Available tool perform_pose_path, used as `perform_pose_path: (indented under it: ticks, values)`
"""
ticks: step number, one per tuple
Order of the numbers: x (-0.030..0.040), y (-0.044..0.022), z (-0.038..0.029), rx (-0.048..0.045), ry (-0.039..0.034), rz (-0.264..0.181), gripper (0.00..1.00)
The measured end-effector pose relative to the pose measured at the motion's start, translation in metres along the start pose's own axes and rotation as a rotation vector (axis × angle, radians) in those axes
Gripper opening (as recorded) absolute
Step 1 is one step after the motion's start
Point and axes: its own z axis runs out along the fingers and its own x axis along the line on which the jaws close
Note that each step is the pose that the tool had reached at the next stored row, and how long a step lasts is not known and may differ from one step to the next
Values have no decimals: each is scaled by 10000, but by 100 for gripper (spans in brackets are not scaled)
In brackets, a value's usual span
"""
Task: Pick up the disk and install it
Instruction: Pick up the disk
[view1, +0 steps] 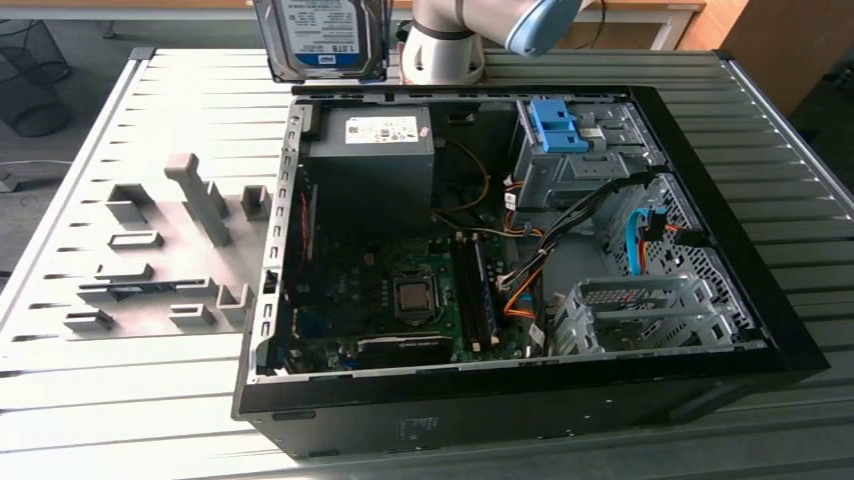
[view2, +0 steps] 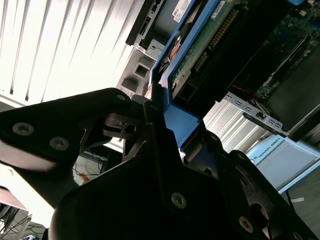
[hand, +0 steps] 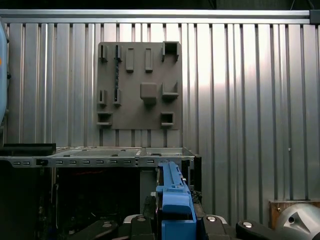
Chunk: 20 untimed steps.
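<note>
Wide first: ribbed metal bench (view1: 120, 400) carries open computer case (view1: 747, 300). Grey fixture board (view1: 160, 250) lies beside case, on exterior view's left. Now disk (view1: 320, 35): held aloft near case's far wall, label facing out. Grip check: hand (view2: 165, 112) closed on disk, blue rail (hand: 175, 210) pinched between its fingers. Judgement: stiff, dense metal block, shock-sensitive, smooth faces. Exposed circuit side (view2: 205, 45) best left untouched. Rails look like right hold.

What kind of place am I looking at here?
Probably a robotics lab or workshop: an opened computer case lies on a slatted metal table beside a grey fixture plate, and a robot arm stands at the table's edge.
</note>
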Motion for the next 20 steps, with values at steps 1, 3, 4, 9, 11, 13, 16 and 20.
perform_pose_path:
  ticks: [1,3,4,9,11,13,16,20]
  values:
    - [0,-12,0,0,0,0,36]
    - [-1,-34,-1,0,0,1,36]
    - [-1,-45,-2,-1,0,0,36]
    - [-2,-95,-3,-1,1,1,36]
    - [-3,-113,-3,0,0,0,36]
    - [-3,-138,-4,0,0,0,36]
    - [-5,-201,-6,-1,0,1,36]
    - [-6,-270,-7,-1,0,0,36]
